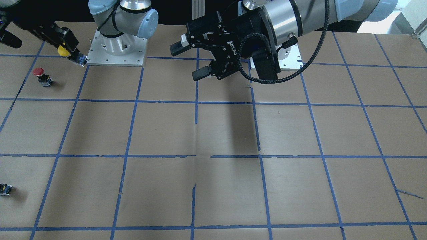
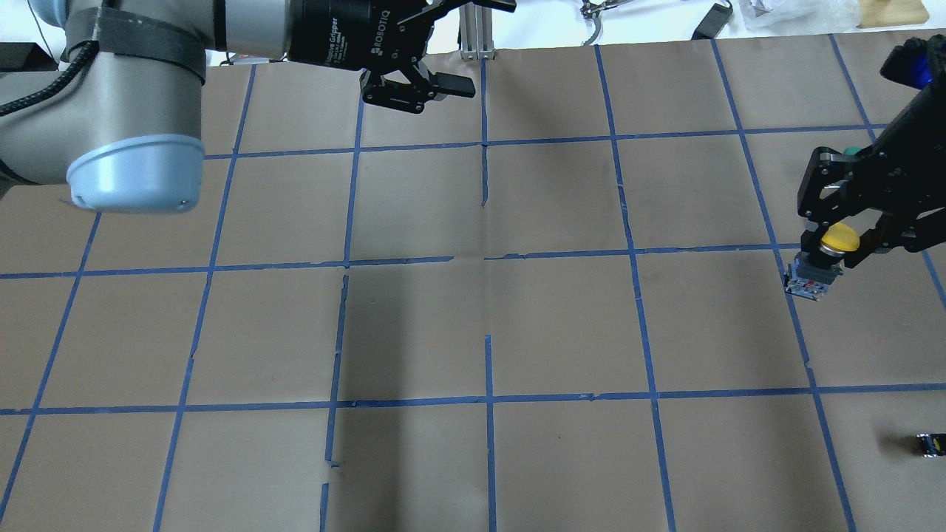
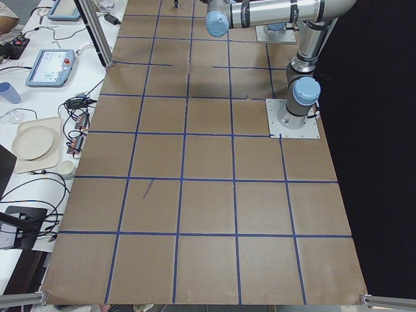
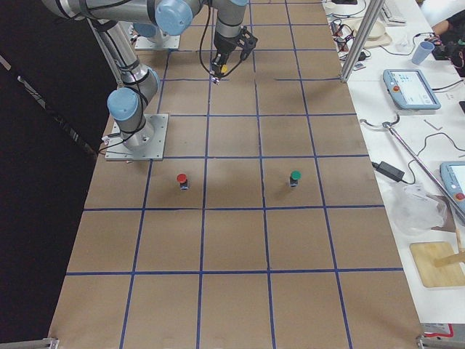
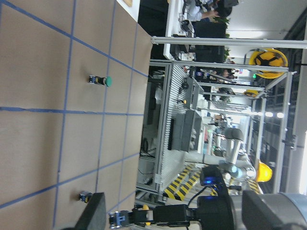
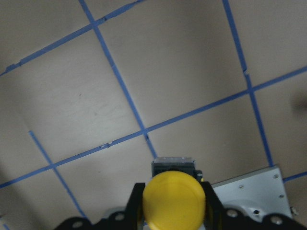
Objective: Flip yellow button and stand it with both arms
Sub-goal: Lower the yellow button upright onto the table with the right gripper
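My right gripper (image 2: 834, 250) is shut on the yellow button (image 2: 840, 238), pinching it just under the yellow cap. The greyish base block (image 2: 808, 281) sticks out below the fingers, tilted toward the table. In the front view the right gripper (image 1: 65, 52) holds the yellow button (image 1: 63, 50) beside the right arm's mounting plate (image 1: 116, 53). In the right wrist view the cap (image 6: 174, 197) fills the gap between both fingers. My left gripper (image 1: 190, 60) is open and empty, held in the air near the table's middle back; it also shows in the overhead view (image 2: 473, 44).
A red button (image 1: 41, 76) stands close to the right gripper. A green button (image 4: 294, 177) stands further out on the table. The red button's dark base shows at the overhead view's right edge. Blue tape lines grid the brown table.
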Controlling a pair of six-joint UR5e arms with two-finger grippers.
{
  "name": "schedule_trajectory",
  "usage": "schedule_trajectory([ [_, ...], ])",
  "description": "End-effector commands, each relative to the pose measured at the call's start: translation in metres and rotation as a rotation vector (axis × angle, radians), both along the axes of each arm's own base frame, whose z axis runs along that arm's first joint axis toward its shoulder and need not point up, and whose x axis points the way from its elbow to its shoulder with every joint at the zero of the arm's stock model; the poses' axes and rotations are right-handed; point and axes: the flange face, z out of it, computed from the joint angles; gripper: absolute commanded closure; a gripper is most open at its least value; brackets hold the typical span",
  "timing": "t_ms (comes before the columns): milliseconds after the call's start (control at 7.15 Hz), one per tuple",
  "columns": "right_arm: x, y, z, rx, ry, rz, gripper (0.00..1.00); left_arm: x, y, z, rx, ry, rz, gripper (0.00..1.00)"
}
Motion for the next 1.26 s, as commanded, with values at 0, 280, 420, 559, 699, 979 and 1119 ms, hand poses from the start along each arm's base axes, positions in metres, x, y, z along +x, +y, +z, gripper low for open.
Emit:
schedule_trajectory([
  [0, -0.054, -0.007, -0.05, -0.061, 0.066, 0.147, 0.82, 0.006, 0.006, -0.005, 0.003, -0.173, 0.06, 0.03],
  [280, -0.12, -0.006, -0.076, -0.094, 0.064, 0.221, 0.82, 0.023, 0.003, -0.018, -0.084, -0.384, -0.003, 0.02],
  [420, -0.151, -0.012, -0.093, -0.11, 0.064, 0.238, 0.82, 0.032, 0.0, -0.015, -0.117, -0.477, -0.058, 0.02],
  [559, -0.169, -0.028, -0.121, -0.121, 0.068, 0.308, 0.82, 0.039, -0.002, -0.012, -0.145, -0.656, -0.165, 0.02],
  [699, -0.19, -0.038, -0.141, -0.146, 0.081, 0.366, 0.82, 0.051, -0.006, 0.007, -0.102, -0.764, -0.234, 0.02],
  [979, -0.212, -0.048, -0.171, -0.186, 0.105, 0.405, 0.82, 0.073, -0.018, 0.013, 0.046, -0.993, -0.351, 0.02],
  [1119, -0.225, -0.044, -0.186, -0.197, 0.12, 0.395, 0.82, 0.079, -0.016, 0.0, 0.042, -1.058, -0.421, 0.01],
])
